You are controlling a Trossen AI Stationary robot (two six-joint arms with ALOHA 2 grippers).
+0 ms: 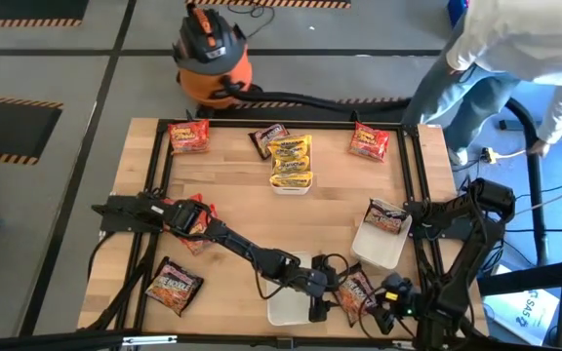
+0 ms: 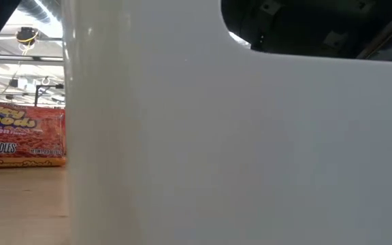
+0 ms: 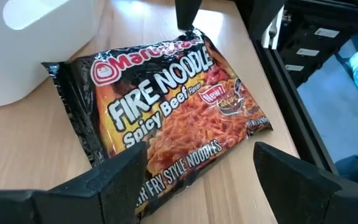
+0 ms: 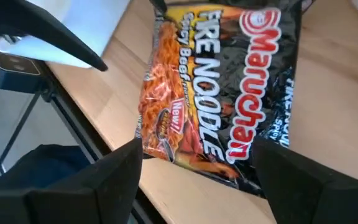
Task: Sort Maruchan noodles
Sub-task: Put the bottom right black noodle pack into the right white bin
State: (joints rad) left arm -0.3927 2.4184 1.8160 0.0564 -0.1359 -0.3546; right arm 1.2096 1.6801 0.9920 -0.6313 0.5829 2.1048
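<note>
The table (image 1: 232, 171) is bare light wood planking with a black metal frame along its edges. Beyond it lies a grey floor with striped hazard tape, an orange shop vacuum (image 1: 210, 58) and a person (image 1: 515, 54) in a pale top standing at the far right corner.

The left gripper (image 3: 197, 168) sits at the near edge with fingers spread, gripping nothing. Just ahead of it lies a black Fire Noodle packet (image 3: 166, 112) of glossy, crinkled plastic, flat on the wood. The right gripper (image 4: 194, 177) faces the same packet from the opposite side, fingers likewise parted and released, the packet free between the two.

Beside the left gripper stands a smooth white tray (image 1: 289, 302) with rounded corners; its contents cannot be told. A second white tray (image 1: 379, 246), beyond the right gripper, holds one dark packet (image 1: 386, 216). A third tray (image 1: 291, 182), well ahead, carries stacked yellow packets (image 1: 290, 156) with a maroon packet (image 1: 267, 137) just beside them.

Red packets (image 1: 188, 136) lie scattered at the far corners and under the left arm; another dark one (image 1: 174, 285) rests near the left front.
</note>
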